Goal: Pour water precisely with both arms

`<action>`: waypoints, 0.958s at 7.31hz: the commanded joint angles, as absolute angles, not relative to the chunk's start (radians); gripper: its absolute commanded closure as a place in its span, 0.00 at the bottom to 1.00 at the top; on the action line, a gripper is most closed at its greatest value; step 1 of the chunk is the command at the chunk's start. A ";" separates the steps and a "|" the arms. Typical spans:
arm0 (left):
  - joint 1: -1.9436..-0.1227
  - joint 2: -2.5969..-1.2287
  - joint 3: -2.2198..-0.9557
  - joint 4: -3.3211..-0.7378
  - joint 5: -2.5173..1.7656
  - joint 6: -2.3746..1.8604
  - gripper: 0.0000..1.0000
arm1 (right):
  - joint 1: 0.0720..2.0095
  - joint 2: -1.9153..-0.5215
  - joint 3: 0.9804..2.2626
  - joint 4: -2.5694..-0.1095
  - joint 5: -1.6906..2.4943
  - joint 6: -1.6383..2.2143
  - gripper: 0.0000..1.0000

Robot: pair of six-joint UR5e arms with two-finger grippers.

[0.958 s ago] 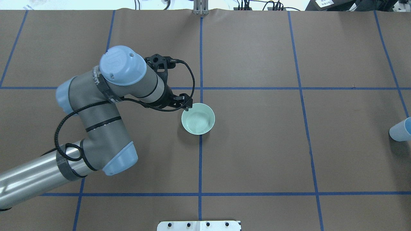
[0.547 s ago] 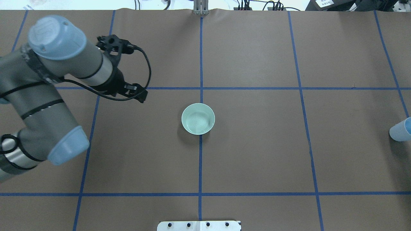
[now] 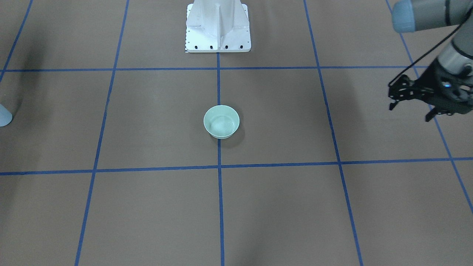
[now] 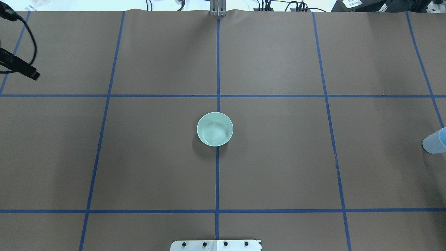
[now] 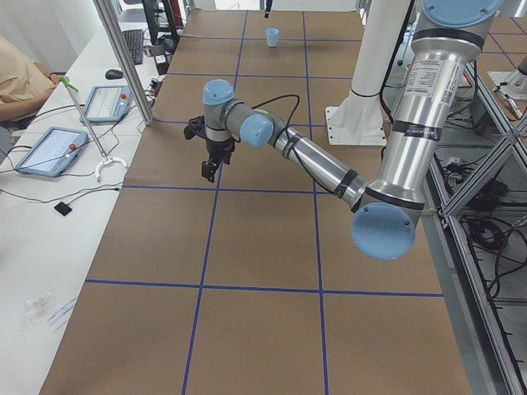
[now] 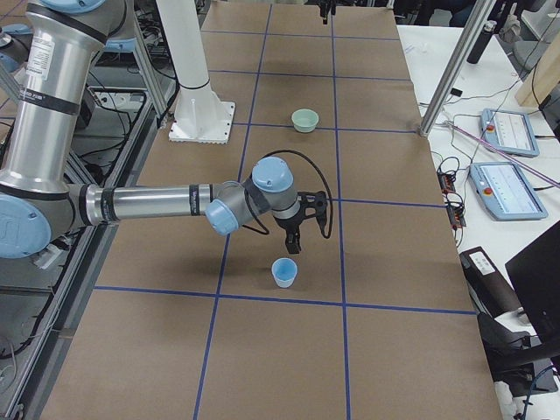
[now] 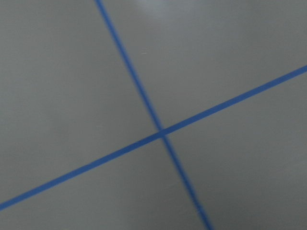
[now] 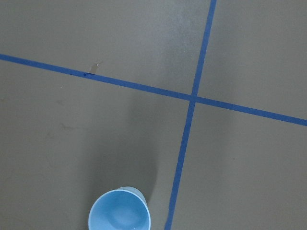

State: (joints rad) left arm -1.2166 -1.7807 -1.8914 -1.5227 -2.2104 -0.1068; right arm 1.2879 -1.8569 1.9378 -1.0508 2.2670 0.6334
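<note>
Exterior front-facing view, L to R: light-blue cup upright at the far left edge, pale green bowl mid-table on the centre tape line, and my left gripper off at the right edge, well apart from both. Its fingers are spread wide w/ nothing between them, hanging above bare table; the left wrist cam shows only a tape crossing. Water: I see just a faint pale sheen in the bowl's bottom, which I take for it. Whether the cup holds any, can't tell, since the right wrist cam shows only a blue inside w/ a vague lighter patch. My right gripper appears only in the side views, pointing down well above the cup, not touching; wide or narrow, can't tell from there. My read: the cup pick-up is the step in hand, right arm doing it, left arm parked clear, so no pour is under way yet. Next move, I'd guess: centre the right fingers either side of the cup wall, come down straight, grip gently so the thin cup doesn't buckle, lift level, carry to the bowl, then tilt slowly over its rim.
</note>
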 commanded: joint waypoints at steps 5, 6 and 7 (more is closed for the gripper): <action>-1.454 -1.694 -1.706 -1.545 -2.247 0.136 0.00 | 0.893 -1.997 2.103 -0.961 1.762 1.141 0.00; -1.454 -1.694 -1.707 -1.546 -2.247 0.135 0.00 | 0.849 -2.026 2.103 -0.936 1.697 1.202 0.00; -1.454 -1.694 -1.710 -1.546 -2.249 0.135 0.00 | 0.777 -2.045 2.103 -0.934 1.590 1.292 0.00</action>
